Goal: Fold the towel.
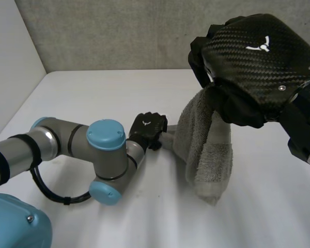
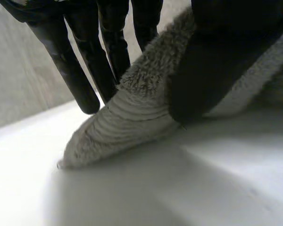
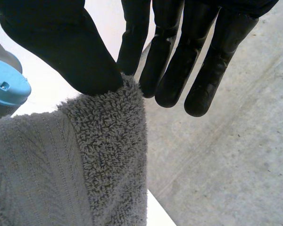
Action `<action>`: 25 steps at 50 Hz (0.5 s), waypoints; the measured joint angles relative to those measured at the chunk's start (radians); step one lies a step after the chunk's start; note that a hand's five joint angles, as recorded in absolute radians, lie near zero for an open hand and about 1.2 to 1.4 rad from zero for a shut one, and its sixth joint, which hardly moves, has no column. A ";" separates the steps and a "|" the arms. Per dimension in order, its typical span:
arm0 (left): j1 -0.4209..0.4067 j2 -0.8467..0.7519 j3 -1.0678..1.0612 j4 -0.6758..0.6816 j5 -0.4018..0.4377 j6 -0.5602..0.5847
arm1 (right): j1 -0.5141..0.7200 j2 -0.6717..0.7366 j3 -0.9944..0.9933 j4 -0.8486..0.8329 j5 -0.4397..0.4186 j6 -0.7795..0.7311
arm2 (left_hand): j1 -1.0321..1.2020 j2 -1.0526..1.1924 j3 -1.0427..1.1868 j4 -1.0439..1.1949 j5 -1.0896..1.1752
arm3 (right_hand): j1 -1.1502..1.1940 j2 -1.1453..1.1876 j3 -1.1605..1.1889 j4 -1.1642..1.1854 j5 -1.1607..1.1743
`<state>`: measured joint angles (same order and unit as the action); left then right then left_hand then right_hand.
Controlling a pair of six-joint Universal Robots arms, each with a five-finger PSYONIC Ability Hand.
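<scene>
A grey towel [image 1: 206,150] hangs in a bunched fold from my right hand [image 1: 258,57], which is raised high over the table's right side. In the right wrist view the thumb [image 3: 56,42] pinches the towel's top edge [image 3: 99,155] against the straight fingers [image 3: 203,56]. The towel's lower end reaches the table, where my left hand [image 1: 147,129] meets it. In the left wrist view a ribbed corner of the towel [image 2: 118,127] lies on the table. The thumb [image 2: 212,70] presses on it from the front and the fingers [image 2: 80,70] stand behind it.
The white table [image 1: 93,93] runs back to a grey wall [image 1: 119,31], with a white side wall [image 1: 10,62] on the left. My left arm [image 1: 106,155] lies low across the table's front left, and its black hand is beside the hanging towel.
</scene>
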<state>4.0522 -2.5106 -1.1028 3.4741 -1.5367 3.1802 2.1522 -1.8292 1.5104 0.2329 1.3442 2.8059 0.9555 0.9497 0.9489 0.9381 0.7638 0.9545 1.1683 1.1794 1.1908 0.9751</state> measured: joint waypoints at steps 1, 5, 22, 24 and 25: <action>0.000 -0.005 0.008 0.008 0.000 0.007 | -0.001 -0.002 0.001 0.001 0.001 0.000 | 0.050 0.047 0.047 0.059 0.056 | 0.000 0.000 0.000 0.000 0.000; -0.001 -0.023 0.041 0.054 0.002 0.026 | -0.008 -0.015 0.010 0.008 0.004 0.001 | 0.190 0.229 0.226 0.239 0.225 | 0.000 0.000 0.000 0.000 0.000; 0.126 0.381 -0.080 0.064 -0.006 0.026 | -0.157 0.061 0.016 -0.068 -0.023 -0.244 | 0.212 0.267 0.266 0.278 0.256 | 0.000 0.000 0.002 0.004 0.000; 0.158 0.462 -0.111 0.047 -0.003 0.026 | -0.178 0.098 0.011 -0.081 -0.036 -0.317 | 0.212 0.267 0.266 0.278 0.256 | 0.000 0.000 0.005 0.004 0.000; 0.176 0.519 -0.135 0.027 -0.001 0.026 | -0.188 0.127 0.009 -0.087 -0.046 -0.377 | 0.212 0.267 0.266 0.278 0.256 | 0.000 0.000 0.008 0.004 0.000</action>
<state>4.2283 -1.9921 -1.2381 3.5012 -1.5379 3.2063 1.9638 -1.7025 1.5194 0.1462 1.2986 2.4291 1.1673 1.2169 1.2147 1.2163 1.0202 0.9545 1.1684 1.1878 1.1951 0.9752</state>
